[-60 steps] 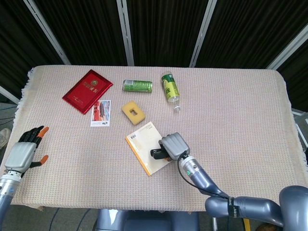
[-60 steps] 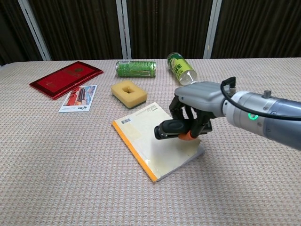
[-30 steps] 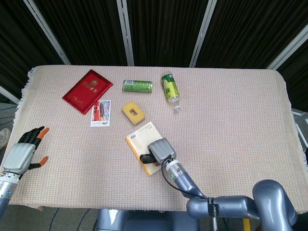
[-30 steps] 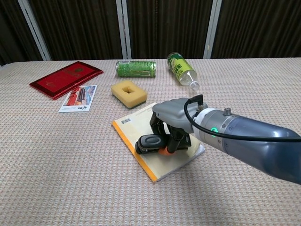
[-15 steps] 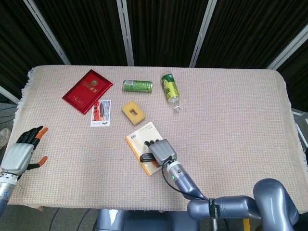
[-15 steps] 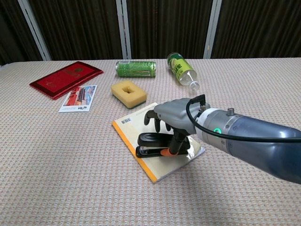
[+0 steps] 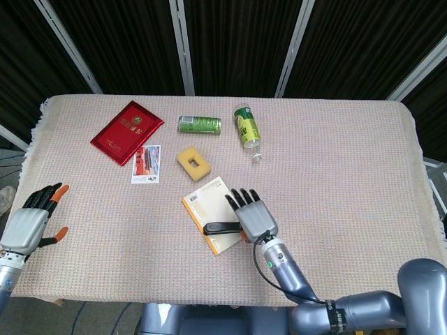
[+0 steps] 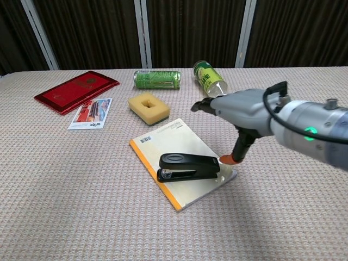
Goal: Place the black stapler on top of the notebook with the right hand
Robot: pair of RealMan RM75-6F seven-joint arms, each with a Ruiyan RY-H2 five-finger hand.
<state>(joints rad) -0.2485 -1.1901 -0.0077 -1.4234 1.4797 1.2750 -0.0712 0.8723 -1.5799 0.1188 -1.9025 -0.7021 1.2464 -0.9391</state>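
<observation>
The black stapler (image 8: 188,166) (image 7: 220,227) lies flat on the cream notebook (image 8: 163,145) (image 7: 208,199) with the orange spine, near its right edge. My right hand (image 8: 239,114) (image 7: 254,216) hovers open just right of the stapler, fingers spread, holding nothing; its orange thumb tip is close to the stapler's rear end. My left hand (image 7: 31,220) hovers open at the table's left front edge, far from both objects.
A yellow sponge (image 8: 148,107) sits just behind the notebook. Further back lie a green can (image 8: 157,79), a green-labelled bottle (image 8: 210,78), a red booklet (image 8: 76,90) and a photo card (image 8: 91,113). The woven table cloth (image 8: 70,185) covers the table.
My right hand let go of the stapler, opened its fingers and drew back up and to the right. The stapler now lies alone on the notebook. The left hand stayed still.
</observation>
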